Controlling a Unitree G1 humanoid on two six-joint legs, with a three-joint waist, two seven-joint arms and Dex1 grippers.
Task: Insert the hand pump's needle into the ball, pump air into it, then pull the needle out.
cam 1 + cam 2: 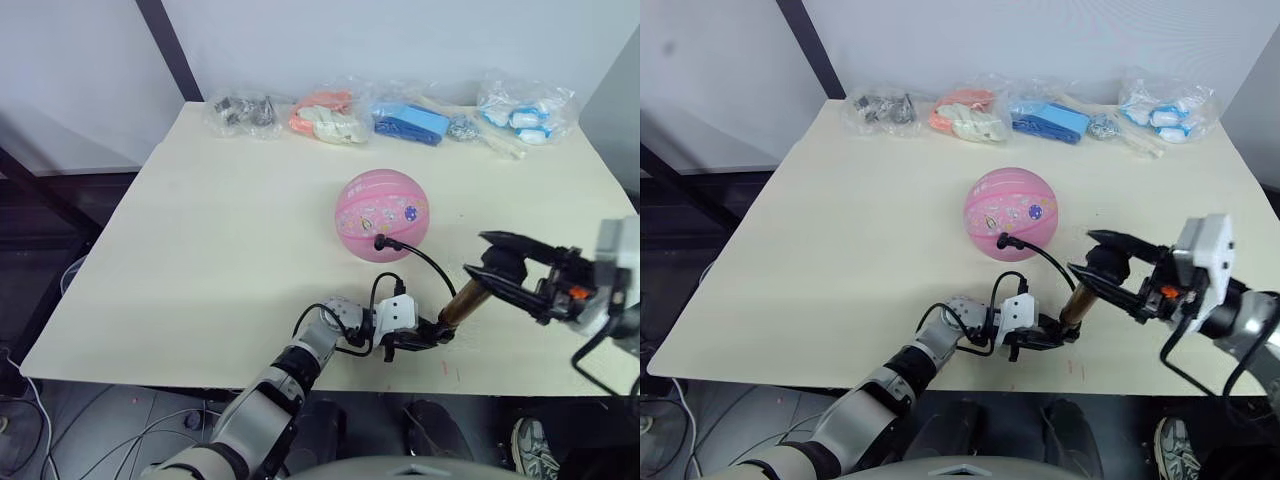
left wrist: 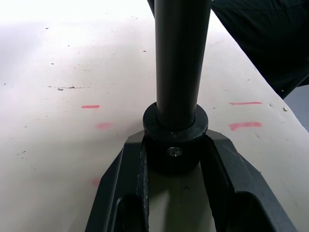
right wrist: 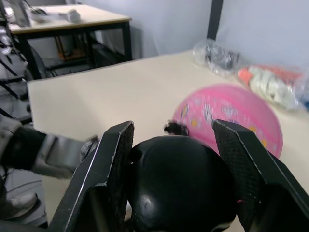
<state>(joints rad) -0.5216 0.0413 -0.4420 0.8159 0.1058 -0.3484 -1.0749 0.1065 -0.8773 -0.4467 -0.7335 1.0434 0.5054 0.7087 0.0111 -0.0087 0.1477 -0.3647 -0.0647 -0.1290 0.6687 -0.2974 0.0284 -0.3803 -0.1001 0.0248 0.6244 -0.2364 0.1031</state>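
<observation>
Judging from the hose fitting (image 1: 381, 241) seated on the ball (image 1: 382, 215), the needle is already in and pumping is underway; just beside the ball, left gripper (image 1: 412, 340) clamps the hand pump (image 1: 462, 301) base, right gripper (image 1: 492, 268) grips its handle; withdrawal remains

My left arm has silver-grey jointed segments with looped black cables and a white wrist block. The left gripper (image 1: 408, 345) has black angular fingers. My right gripper (image 1: 1110, 272) has black fingers with textured pads (image 3: 121, 145), an orange marking, and a white wrist housing.
</observation>
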